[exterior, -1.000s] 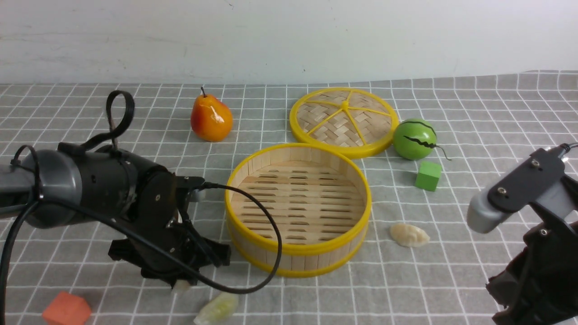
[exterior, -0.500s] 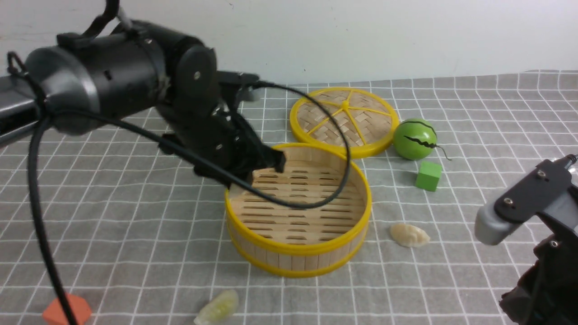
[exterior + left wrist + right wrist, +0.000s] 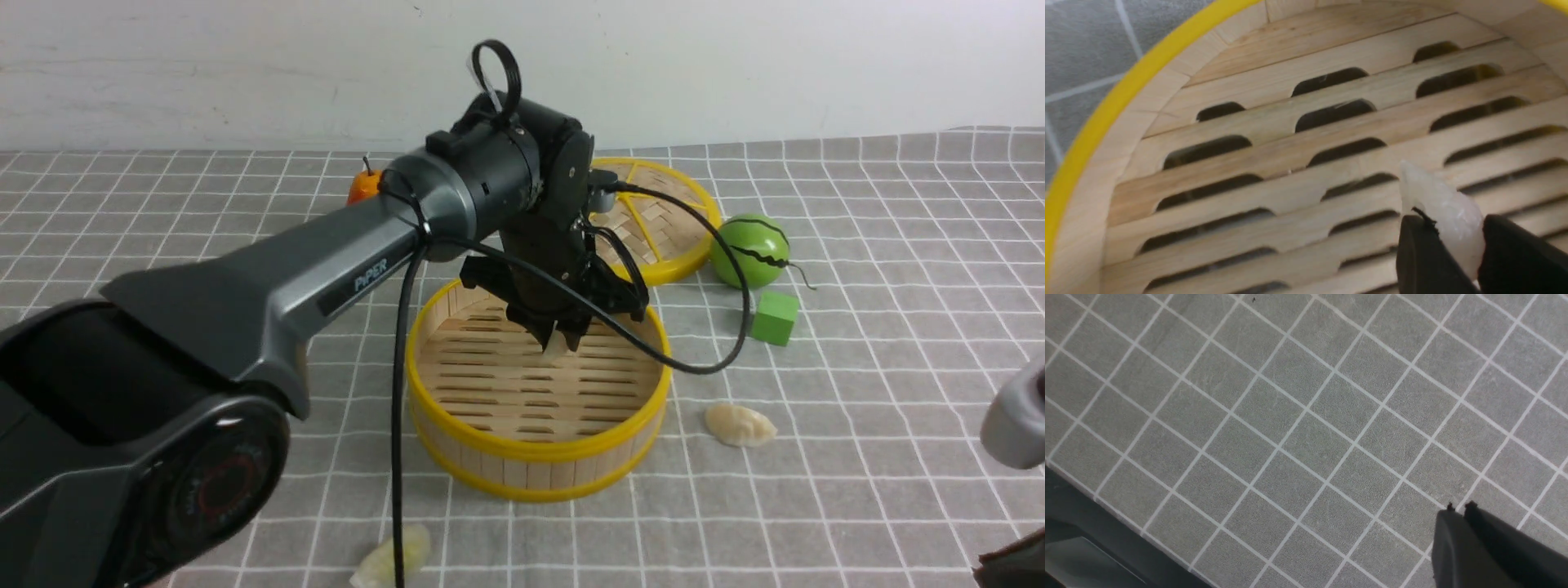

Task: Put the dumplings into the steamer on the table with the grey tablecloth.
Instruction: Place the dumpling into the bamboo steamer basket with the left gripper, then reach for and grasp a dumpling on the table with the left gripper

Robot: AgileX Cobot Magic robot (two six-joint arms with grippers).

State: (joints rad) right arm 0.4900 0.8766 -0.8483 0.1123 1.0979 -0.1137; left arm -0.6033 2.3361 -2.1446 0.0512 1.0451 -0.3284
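Note:
My left gripper [image 3: 557, 336] is shut on a cream-white dumpling [image 3: 555, 349] and holds it just above the slatted floor inside the steamer [image 3: 539, 445]. In the left wrist view the dumpling [image 3: 1443, 212] sits between the two black fingers [image 3: 1419, 253] over the steamer [image 3: 1274, 163]. A second cream-white dumpling [image 3: 739, 425] lies on the grey tablecloth [image 3: 857, 343] right of the steamer. The pale green-tinted dumpling [image 3: 390, 559] lies at the front edge, partly behind the cable. My right gripper [image 3: 1458, 507] is shut and empty over bare cloth [image 3: 1290, 428].
The flat woven lid [image 3: 661, 220] lies behind the steamer. A green striped ball [image 3: 749, 251] and a green cube [image 3: 773, 318] sit to its right. An orange pear [image 3: 364, 185] peeks out behind my left arm. The table's edge [image 3: 1098, 522] shows in the right wrist view.
My left gripper has lifted the dumpling from the front left of the cloth, carried it up and right, and now hangs inside the steamer. My right arm has shifted right, partly out of the front view.

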